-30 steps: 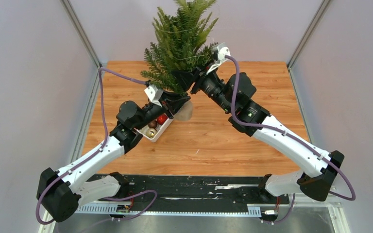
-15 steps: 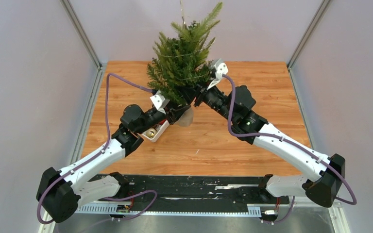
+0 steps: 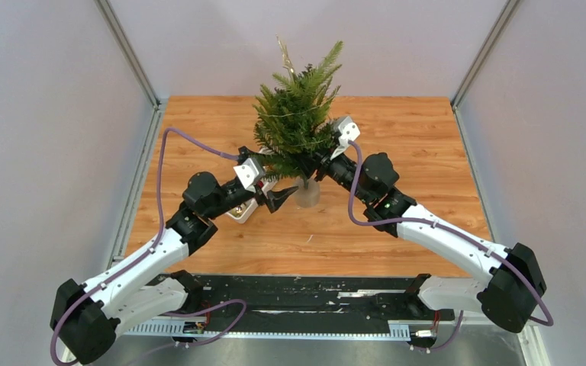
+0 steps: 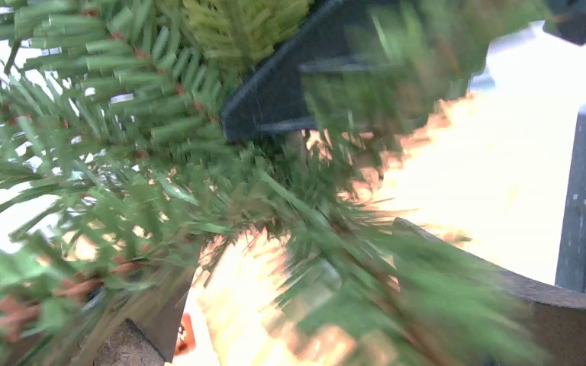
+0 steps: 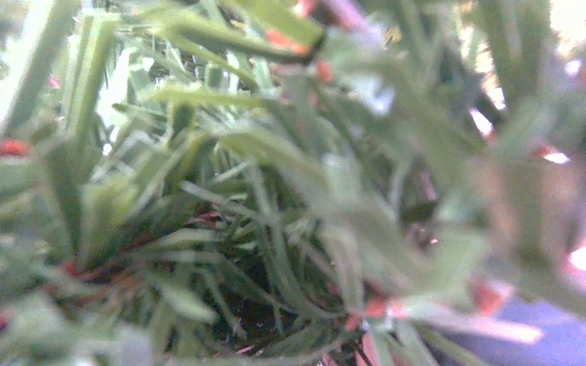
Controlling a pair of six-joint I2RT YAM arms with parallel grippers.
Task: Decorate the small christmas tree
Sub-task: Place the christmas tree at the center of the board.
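top view: the tree (image 3: 297, 126) was held upright with its clear base (image 3: 307, 195) in the air above mid-table, between the two arms. a thin pale strand (image 3: 284, 55) was seen trailing from its top, and no baubles were seen on it. the left gripper (image 3: 281, 200) was held high, just left of the base. the right gripper (image 3: 319, 162) was buried in the lower right foliage. whether either was clenched could not be told. the tray (image 3: 238, 214) was largely hidden under the left arm. decoration was judged barely begun, with ornaments left to hang.
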